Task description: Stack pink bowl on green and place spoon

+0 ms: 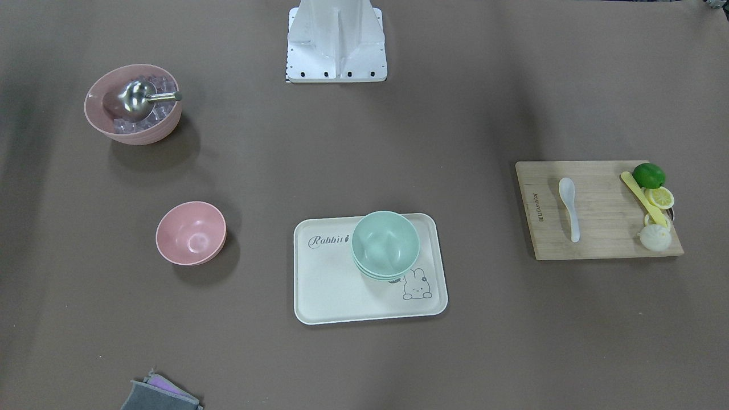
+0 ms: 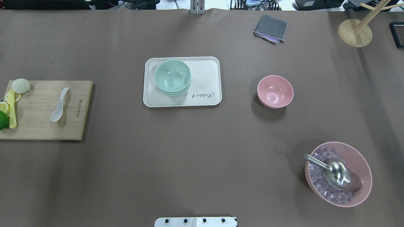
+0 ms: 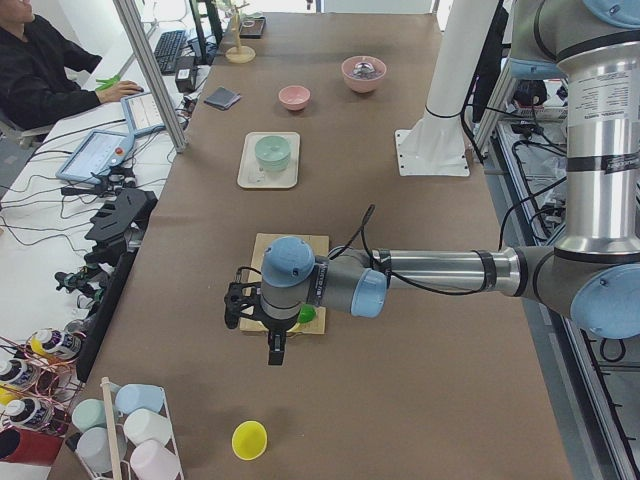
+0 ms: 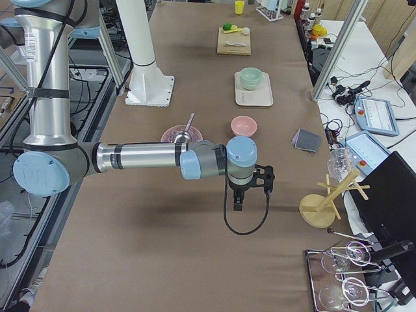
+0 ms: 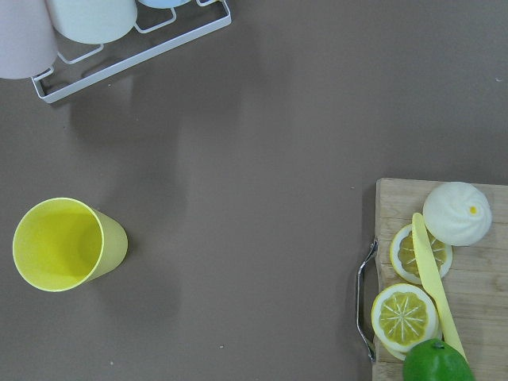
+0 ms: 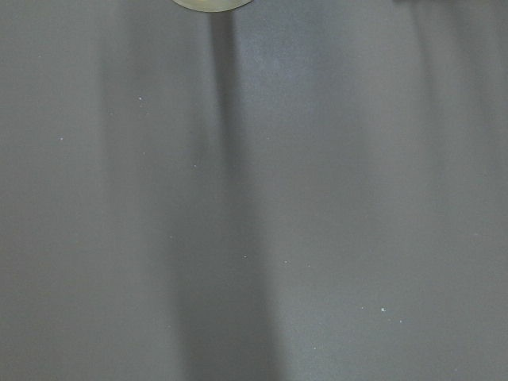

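A small empty pink bowl (image 1: 191, 233) stands upright on the brown table, also in the overhead view (image 2: 275, 91). Stacked green bowls (image 1: 385, 244) sit on a cream tray (image 1: 319, 296), also seen from overhead (image 2: 173, 77). A white spoon (image 1: 569, 208) lies on a wooden board (image 1: 603, 239); from overhead the spoon (image 2: 60, 104) lies left of the tray. My left gripper (image 3: 275, 350) hangs beyond the board's end, and my right gripper (image 4: 238, 205) hangs beyond the pink bowl. Both show only in the side views; I cannot tell whether they are open or shut.
A large pink bowl (image 2: 363, 164) holds ice and a metal scoop (image 2: 334, 173). The board carries a lime (image 1: 648, 175), lemon slices and a yellow knife (image 1: 643, 198). A grey cloth (image 2: 270, 28), a wooden stand (image 2: 354, 32), a yellow cup (image 5: 67, 243) and a cup rack (image 5: 127, 44) are around.
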Available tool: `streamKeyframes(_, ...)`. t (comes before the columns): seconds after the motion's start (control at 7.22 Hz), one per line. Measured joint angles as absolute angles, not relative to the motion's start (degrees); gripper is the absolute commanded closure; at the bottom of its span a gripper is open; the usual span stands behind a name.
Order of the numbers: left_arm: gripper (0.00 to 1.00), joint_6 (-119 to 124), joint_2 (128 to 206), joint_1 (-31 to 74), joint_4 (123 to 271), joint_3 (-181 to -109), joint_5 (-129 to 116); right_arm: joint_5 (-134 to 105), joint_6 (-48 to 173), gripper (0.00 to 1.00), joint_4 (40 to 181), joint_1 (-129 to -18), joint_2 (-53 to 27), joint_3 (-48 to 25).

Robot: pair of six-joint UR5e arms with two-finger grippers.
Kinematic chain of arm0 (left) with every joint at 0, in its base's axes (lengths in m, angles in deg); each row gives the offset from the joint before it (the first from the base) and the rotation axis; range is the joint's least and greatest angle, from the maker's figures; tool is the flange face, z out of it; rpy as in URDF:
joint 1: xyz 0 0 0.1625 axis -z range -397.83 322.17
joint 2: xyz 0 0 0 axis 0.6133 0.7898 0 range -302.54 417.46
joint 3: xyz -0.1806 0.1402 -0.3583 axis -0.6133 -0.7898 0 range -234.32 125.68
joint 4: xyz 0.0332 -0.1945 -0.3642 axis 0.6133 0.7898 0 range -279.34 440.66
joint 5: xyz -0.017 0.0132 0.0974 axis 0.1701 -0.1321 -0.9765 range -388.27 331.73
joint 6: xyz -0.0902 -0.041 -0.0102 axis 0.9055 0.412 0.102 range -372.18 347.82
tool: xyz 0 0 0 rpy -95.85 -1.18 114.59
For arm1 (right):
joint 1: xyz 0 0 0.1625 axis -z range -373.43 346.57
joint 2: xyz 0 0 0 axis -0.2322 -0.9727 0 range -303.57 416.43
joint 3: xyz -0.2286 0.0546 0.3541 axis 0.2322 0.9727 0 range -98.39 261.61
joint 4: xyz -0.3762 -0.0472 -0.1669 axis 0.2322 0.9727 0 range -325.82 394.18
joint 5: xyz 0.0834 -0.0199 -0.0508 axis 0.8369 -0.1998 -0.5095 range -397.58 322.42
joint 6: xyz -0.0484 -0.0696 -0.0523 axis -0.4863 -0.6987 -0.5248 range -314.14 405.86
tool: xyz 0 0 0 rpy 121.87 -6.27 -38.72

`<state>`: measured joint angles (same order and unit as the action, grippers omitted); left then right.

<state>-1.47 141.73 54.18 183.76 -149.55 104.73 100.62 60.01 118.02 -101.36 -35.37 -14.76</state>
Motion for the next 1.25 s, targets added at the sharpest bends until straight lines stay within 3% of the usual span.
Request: streamKeyframes(1.25, 0.02, -1.3, 143.9, 53.8, 184.2, -150.0, 104.9, 100.4, 60.4, 0.0, 118.0, -99.9, -33.8, -14.8)
